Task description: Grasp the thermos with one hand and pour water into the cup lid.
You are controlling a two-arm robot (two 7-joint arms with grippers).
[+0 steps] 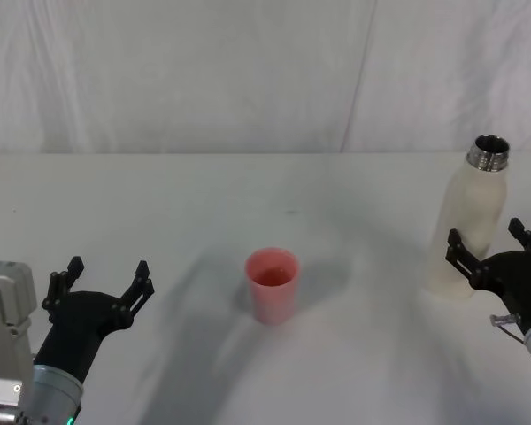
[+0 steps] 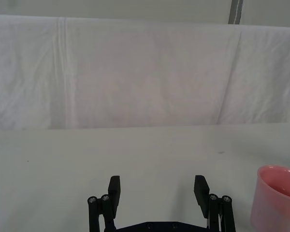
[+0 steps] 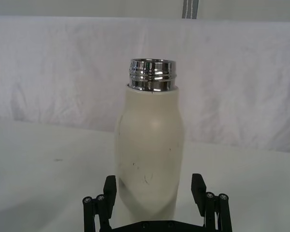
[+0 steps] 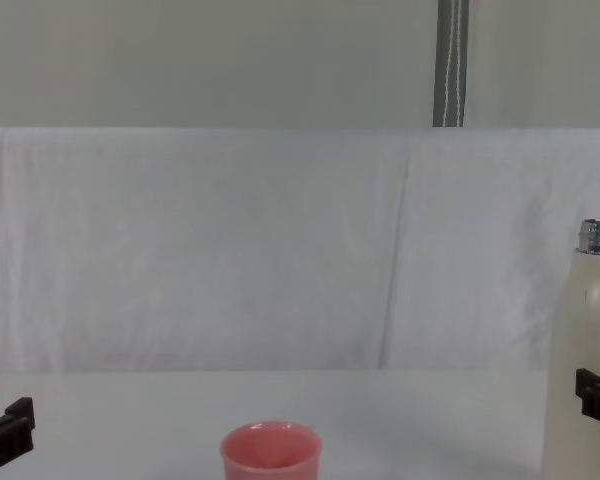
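Observation:
The cream-white thermos [image 1: 472,226] stands upright at the right of the table, its steel neck open at the top. My right gripper [image 1: 494,241] is open, its fingers still short of the thermos's lower body; in the right wrist view the thermos [image 3: 150,150] stands beyond the spread fingers of the right gripper [image 3: 155,188]. The pink cup lid [image 1: 272,284] stands upright at the table's middle, also seen as the cup lid [image 4: 271,455] and the cup lid [image 2: 276,198]. My left gripper [image 1: 106,282] hovers open at the left, well apart from the cup lid.
A white cloth covers the table [image 1: 203,212] and hangs as a backdrop [image 4: 230,250] behind it. A grey pole [image 4: 450,62] rises behind the backdrop.

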